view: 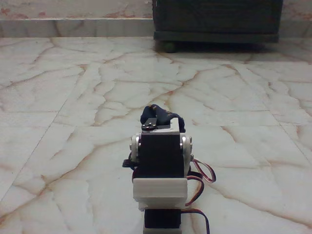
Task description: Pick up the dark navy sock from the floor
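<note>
Sock (158,116) bunching just above the arm (161,165), which is blocking its lower part and the fingers, grip state indeterminable; floor (73,122) lying bare around; dark cabinet (217,19) standing behind.

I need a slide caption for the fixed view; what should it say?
White robot arm seen from behind on veined marble floor, dark navy sock bunched at its far end.
</note>
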